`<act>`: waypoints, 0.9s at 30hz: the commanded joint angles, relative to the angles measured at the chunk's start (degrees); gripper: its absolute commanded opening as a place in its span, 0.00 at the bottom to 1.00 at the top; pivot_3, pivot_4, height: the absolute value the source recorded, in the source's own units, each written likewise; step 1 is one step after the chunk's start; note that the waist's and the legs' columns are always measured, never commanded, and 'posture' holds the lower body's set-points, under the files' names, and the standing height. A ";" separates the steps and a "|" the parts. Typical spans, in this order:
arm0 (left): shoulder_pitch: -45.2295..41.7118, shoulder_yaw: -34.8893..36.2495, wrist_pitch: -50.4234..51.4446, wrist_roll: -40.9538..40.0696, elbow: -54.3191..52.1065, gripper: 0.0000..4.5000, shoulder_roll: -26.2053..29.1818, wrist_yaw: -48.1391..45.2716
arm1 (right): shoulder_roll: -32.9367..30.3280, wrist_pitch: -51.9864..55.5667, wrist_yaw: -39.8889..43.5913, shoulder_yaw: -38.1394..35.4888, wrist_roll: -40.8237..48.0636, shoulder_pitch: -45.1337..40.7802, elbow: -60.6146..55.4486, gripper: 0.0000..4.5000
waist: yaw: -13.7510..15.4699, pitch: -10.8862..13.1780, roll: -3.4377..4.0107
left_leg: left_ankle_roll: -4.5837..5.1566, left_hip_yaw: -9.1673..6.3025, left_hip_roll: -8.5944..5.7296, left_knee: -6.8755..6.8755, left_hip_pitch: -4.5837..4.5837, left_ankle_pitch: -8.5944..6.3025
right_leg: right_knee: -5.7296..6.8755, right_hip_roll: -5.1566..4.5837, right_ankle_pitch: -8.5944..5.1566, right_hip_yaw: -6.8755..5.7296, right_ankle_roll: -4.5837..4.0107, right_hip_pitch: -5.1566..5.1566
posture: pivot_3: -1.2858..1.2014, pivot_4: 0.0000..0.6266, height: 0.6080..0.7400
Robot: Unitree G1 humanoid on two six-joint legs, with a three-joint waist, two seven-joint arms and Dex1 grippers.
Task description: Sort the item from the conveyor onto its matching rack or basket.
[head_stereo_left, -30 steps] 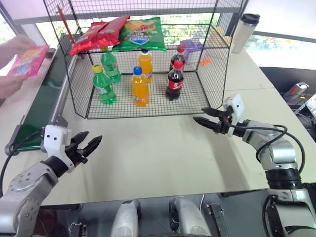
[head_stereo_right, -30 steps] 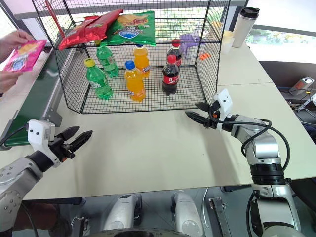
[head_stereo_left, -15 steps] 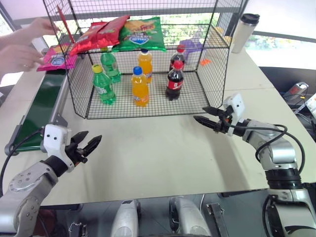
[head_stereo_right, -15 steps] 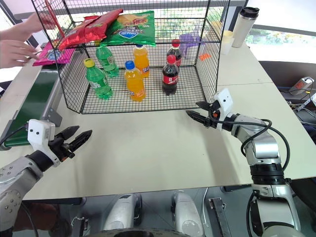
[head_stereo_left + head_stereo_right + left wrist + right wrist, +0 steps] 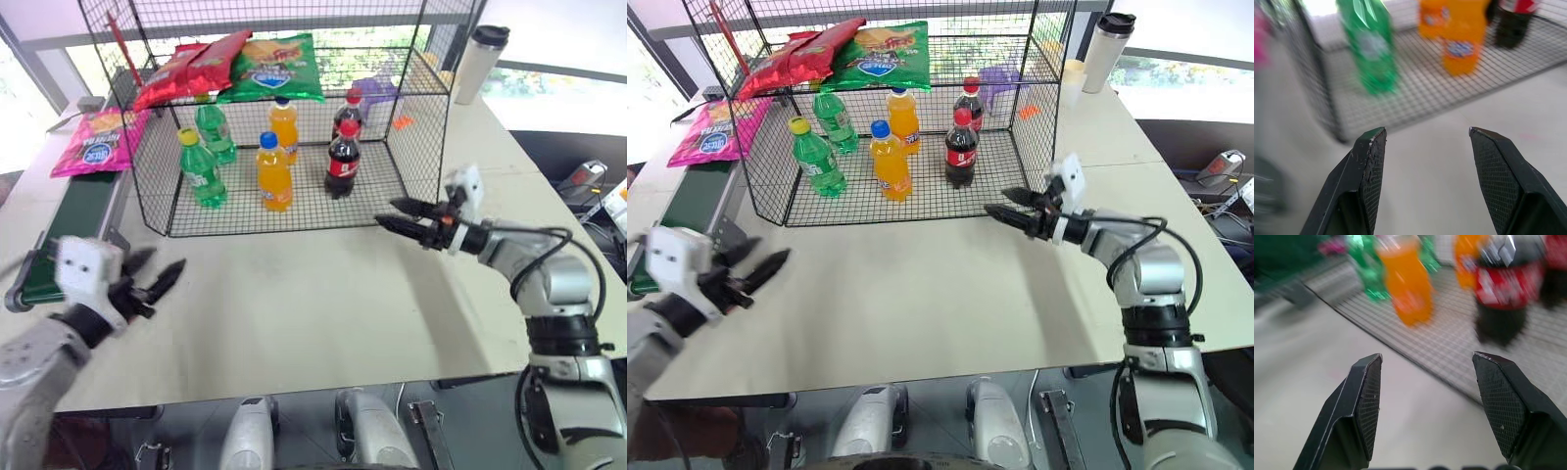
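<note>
The item, a magenta-pink crisp bag (image 5: pixel 98 142), lies flat on the far end of the conveyor (image 5: pixel 73 211), a dark-green belt left of the black wire cage. The cage's upper shelf (image 5: pixel 431 73) carries two red crisp bags (image 5: pixel 191 69) and a green one (image 5: pixel 274 67). My left gripper (image 5: pixel 162 266) hangs open over the table's near left, by the conveyor's near end and well short of the bag; it holds nothing (image 5: pixel 1427 131). My right gripper (image 5: pixel 385 212) is open and empty in front of the cage's right front corner, pointing left (image 5: pixel 1427 355).
Green bottles (image 5: pixel 201 168), orange bottles (image 5: pixel 272 172) and cola bottles (image 5: pixel 340 162) stand on the cage's lower wire floor. A steel travel mug (image 5: pixel 480 61) stands at the back right. A small purple thing (image 5: pixel 377 90) stands behind the cage's right side.
The person's hands have set the pink bag down on the belt and withdrawn. Both my grippers have risen, the left one also shifting left; both remain open.
</note>
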 commanded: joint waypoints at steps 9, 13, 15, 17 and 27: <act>28.61 16.44 -42.59 44.97 13.75 0.62 -1.43 -2.08 | 12.68 -7.16 3.56 10.32 -2.91 -8.57 1.74 0.66 | 0.46 -0.03 0.07 | -0.04 0.33 -0.01 -0.21 -0.09 -0.07 | -0.09 -0.26 -0.01 0.11 -0.04 -0.30 | 0.52 0.24 1.00; 27.61 11.65 -47.55 48.37 16.59 0.62 -5.82 1.19 | 16.59 -12.15 3.89 13.73 -6.33 -9.83 5.41 0.66 | 0.59 -0.07 0.01 | -0.10 0.35 0.00 -0.19 -0.17 -0.10 | -0.10 -0.63 -0.01 0.02 -0.04 -0.61 | 0.52 0.24 1.00; 26.48 9.38 -48.75 50.05 17.65 0.62 -7.59 2.89 | 17.80 -13.72 4.11 14.51 -7.27 -10.24 6.58 0.66 | 0.52 -0.09 -0.01 | -0.11 0.45 0.00 -0.21 -0.19 -0.10 | -0.11 -0.84 -0.01 0.01 -0.03 -0.61 | 0.52 0.24 1.00; 25.81 8.09 -49.66 51.12 18.48 0.62 -8.45 3.67 | 18.23 -14.71 4.59 14.82 -7.86 -10.43 7.21 0.66 | 0.35 -0.14 -0.10 | -0.07 0.54 -0.04 -0.18 -0.42 -0.08 | -0.09 -0.89 0.01 0.00 -0.01 -0.57 | 0.52 0.24 1.00; 23.49 6.76 -52.58 55.63 18.95 0.62 -13.67 12.59 | 18.37 -15.62 4.43 14.39 -9.11 -9.19 7.79 0.66 | 0.22 -0.16 -0.14 | -0.06 0.56 -0.11 0.12 -0.73 -0.08 | 0.00 -0.72 0.13 -0.07 0.19 -0.74 | 0.52 0.24 1.00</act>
